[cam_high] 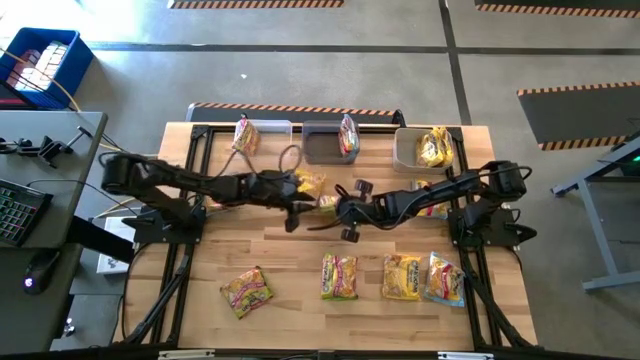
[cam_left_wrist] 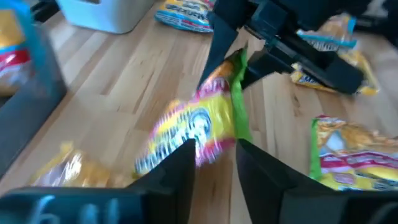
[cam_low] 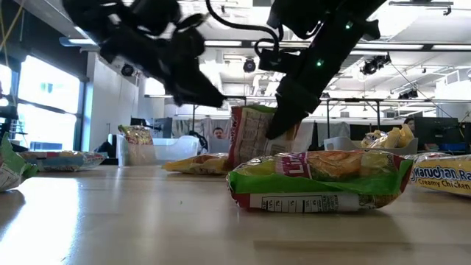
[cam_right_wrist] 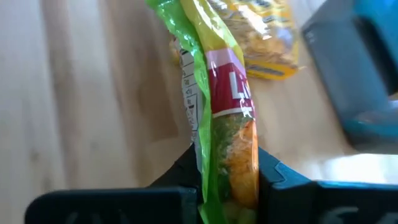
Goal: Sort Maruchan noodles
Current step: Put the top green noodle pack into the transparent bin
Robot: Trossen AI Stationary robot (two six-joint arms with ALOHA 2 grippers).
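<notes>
Robotics lab: striped floor tape [cam_high: 290,108], ceiling lights [cam_low: 221,44], desks beyond.

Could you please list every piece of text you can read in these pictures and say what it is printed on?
"Creamy Chicken", only partly in frame: yellow packet at the low view's right edge.
Red label on the green-edged packet in front: cut off, not readable.
Green-edged packet in the right claw: letters partly hidden.
Remaining packets: too blurred.

Bright overhead shop lights, big window glare in the low view, both wrist views pretty smeared with blur.
</notes>
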